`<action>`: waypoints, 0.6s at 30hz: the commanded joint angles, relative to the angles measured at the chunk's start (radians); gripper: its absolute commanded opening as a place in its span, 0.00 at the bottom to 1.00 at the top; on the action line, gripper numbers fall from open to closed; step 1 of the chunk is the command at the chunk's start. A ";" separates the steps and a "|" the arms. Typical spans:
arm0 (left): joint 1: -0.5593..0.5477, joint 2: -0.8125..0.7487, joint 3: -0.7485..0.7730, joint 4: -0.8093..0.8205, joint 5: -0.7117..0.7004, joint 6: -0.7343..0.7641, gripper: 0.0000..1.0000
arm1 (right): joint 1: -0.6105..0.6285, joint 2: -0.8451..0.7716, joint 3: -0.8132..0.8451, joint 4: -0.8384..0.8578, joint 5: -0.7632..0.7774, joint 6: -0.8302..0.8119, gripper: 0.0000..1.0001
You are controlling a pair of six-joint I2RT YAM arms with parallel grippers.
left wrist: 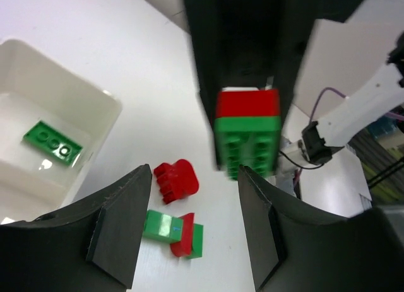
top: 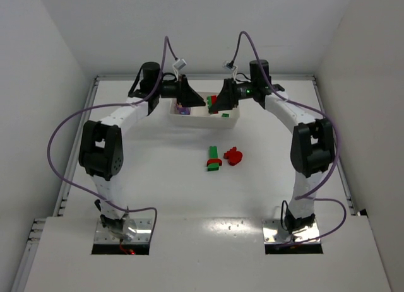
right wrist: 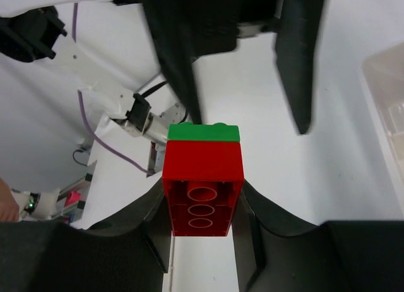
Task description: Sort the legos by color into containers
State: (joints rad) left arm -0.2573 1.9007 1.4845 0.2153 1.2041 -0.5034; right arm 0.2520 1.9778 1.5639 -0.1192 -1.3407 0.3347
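At the centre of the right wrist view, the right gripper (right wrist: 203,207) is clenched on a stack (right wrist: 203,169) of two legos. Its fingers press the long sides of the red brick (right wrist: 203,191), and the green brick (right wrist: 203,132) is stuck on the end away from the camera. In the overhead view this pair hangs in the air at top centre, over or just at the right part of the tray (top: 203,122). The left gripper (left wrist: 194,178) is released, jaws wide apart, and faces the stack from the other side without touching it. Since the two colours belong in different containers, the step in hand is probably to pull them apart. The bricks look hard, stiff and very light, so weight is no worry. The glossy sides are likely slippery, and the stud joint holds by friction, so it may let go with a snap. The left fingers would do best to close on the green brick's two flat side faces, close to the seam but clear of the red. They could then peel it off at a tilt rather than tug it straight. A weak pinch could send a brick flying. At the left of the left wrist view a green plate (left wrist: 52,142) lies in the tray. At lower centre a red lego (left wrist: 175,178) and a joined green-and-red lego (left wrist: 173,232) lie on the table (top: 158,172), near each other.
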 commanded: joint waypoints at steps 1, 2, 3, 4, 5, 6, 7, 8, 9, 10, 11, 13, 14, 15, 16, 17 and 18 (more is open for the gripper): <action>0.018 -0.066 -0.026 -0.056 -0.026 0.098 0.63 | 0.012 -0.086 -0.007 0.070 -0.055 -0.003 0.01; 0.018 -0.080 -0.036 -0.065 -0.035 0.114 0.63 | 0.012 -0.086 -0.007 0.070 -0.055 -0.003 0.01; 0.018 -0.080 -0.036 -0.065 -0.035 0.126 0.63 | 0.012 -0.086 -0.007 0.070 -0.055 -0.003 0.01; 0.018 -0.080 -0.047 -0.074 -0.035 0.126 0.63 | 0.012 -0.086 -0.007 0.070 -0.055 -0.003 0.01; 0.018 -0.080 -0.047 -0.074 -0.035 0.126 0.63 | 0.012 -0.086 -0.007 0.070 -0.055 -0.003 0.01; 0.018 -0.080 -0.047 -0.074 -0.035 0.126 0.63 | 0.012 -0.086 -0.007 0.070 -0.055 -0.003 0.01; 0.018 -0.080 -0.047 -0.065 -0.025 0.126 0.63 | 0.012 -0.086 -0.007 0.070 -0.055 -0.003 0.01; 0.018 -0.080 -0.047 -0.051 -0.024 0.117 0.63 | 0.012 -0.086 -0.007 0.070 -0.055 -0.003 0.01; 0.009 -0.080 -0.047 -0.041 -0.014 0.102 0.63 | 0.012 -0.086 -0.007 0.070 -0.055 -0.003 0.01; 0.009 -0.080 -0.047 -0.012 -0.005 0.091 0.63 | 0.012 -0.086 -0.007 0.070 -0.055 -0.003 0.01; 0.009 -0.080 -0.058 0.004 0.011 0.079 0.63 | 0.012 -0.086 -0.007 0.070 -0.055 -0.003 0.01; 0.009 -0.090 -0.067 0.025 0.023 0.065 0.63 | 0.012 -0.077 -0.007 0.070 -0.055 -0.003 0.01; 0.009 -0.091 -0.067 0.025 0.034 0.065 0.63 | 0.012 -0.077 -0.007 0.070 -0.055 -0.003 0.01; 0.009 -0.091 -0.078 0.025 0.034 0.065 0.63 | 0.012 -0.077 -0.007 0.070 -0.055 -0.003 0.01; 0.009 -0.100 -0.078 0.039 0.047 0.049 0.63 | 0.012 -0.077 -0.007 0.070 -0.055 -0.003 0.01; 0.009 -0.100 -0.088 0.051 0.060 0.049 0.63 | 0.012 -0.077 -0.007 0.070 -0.055 -0.003 0.01; 0.009 -0.100 -0.089 0.061 0.060 0.040 0.63 | 0.012 -0.077 -0.007 0.070 -0.046 -0.003 0.01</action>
State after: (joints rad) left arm -0.2424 1.8652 1.4082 0.1963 1.2087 -0.4507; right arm 0.2642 1.9305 1.5562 -0.0975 -1.3605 0.3412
